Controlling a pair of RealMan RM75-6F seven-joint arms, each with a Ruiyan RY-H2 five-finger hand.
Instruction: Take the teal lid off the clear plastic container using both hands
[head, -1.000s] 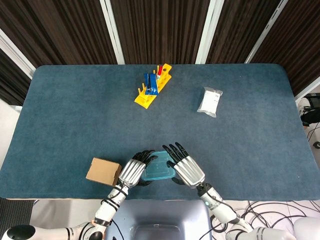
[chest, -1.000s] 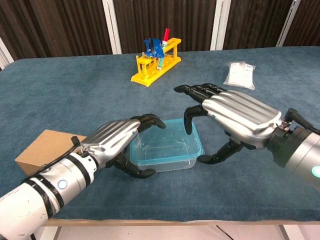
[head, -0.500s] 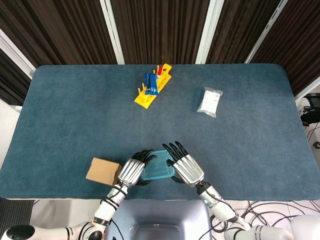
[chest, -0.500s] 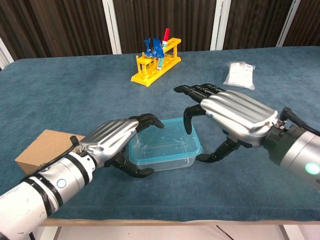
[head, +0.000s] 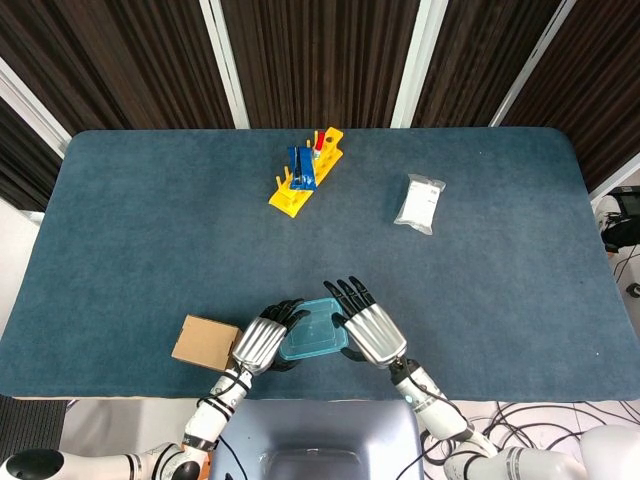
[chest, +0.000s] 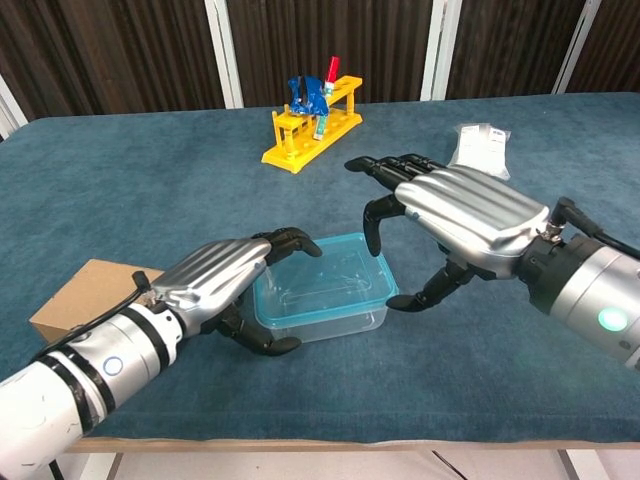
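A clear plastic container with a teal lid sits near the table's front edge; the lid also shows in the head view. My left hand grips the container's left end, fingers hooked over the far rim and thumb low at the front. My right hand arches over the right end with its fingers spread. Its fingertips hang just above the lid's far right corner and its thumb reaches toward the front right corner. Contact there is not plain. In the head view, left hand and right hand flank the lid.
A brown cardboard box lies just left of my left forearm. A yellow rack with blue and red pieces stands far back at centre. A white packet lies back right. The table's front edge runs close below the container.
The container has slid slightly left and away with my left hand. My right hand has followed it, coming in a little over its right end.
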